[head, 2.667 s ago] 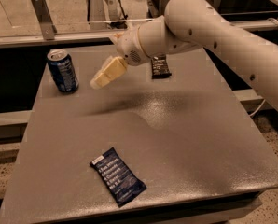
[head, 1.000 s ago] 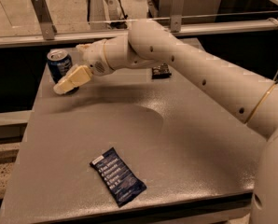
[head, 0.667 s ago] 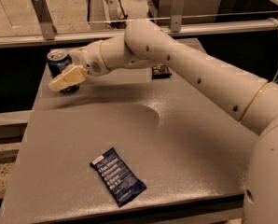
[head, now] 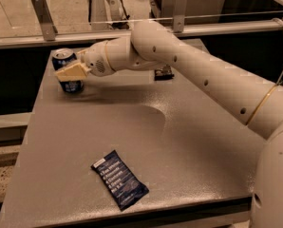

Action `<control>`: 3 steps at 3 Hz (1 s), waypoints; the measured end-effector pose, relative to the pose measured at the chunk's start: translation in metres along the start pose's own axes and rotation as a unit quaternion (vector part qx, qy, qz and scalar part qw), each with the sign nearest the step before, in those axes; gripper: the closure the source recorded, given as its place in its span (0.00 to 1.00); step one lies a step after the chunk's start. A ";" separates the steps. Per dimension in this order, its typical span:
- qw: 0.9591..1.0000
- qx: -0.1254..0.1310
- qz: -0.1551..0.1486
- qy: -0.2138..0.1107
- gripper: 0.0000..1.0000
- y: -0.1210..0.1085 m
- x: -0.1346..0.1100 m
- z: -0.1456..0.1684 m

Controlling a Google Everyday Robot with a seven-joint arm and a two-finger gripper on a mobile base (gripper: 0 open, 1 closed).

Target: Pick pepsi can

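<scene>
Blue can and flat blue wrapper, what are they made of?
The small dark blue drink can looks like thin metal: its silvery top shines. The flat dark blue bar wrapper is probably plastic film, glossy and a bit crinkled. The robot's pale claw is at the can's front, far left on the grey table.

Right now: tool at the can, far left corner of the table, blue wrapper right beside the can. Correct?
No. Camera view shows the blue wrapper near the front edge of the table, far from the can. The tool is at the can in the far left corner.
</scene>
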State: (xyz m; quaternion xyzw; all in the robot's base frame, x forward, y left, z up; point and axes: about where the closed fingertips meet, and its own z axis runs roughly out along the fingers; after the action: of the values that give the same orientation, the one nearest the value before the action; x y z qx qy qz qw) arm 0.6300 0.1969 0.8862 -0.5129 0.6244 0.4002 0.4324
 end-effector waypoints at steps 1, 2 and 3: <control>0.999 0.026 -0.001 -0.021 0.88 -0.013 -0.012 -0.032; 0.998 0.051 -0.016 -0.037 1.00 -0.027 -0.023 -0.075; 0.996 0.074 -0.033 -0.042 1.00 -0.037 -0.030 -0.131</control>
State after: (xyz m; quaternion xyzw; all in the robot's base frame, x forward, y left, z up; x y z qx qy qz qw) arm 0.6520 0.0762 0.9524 -0.4825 0.6166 0.3592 0.5079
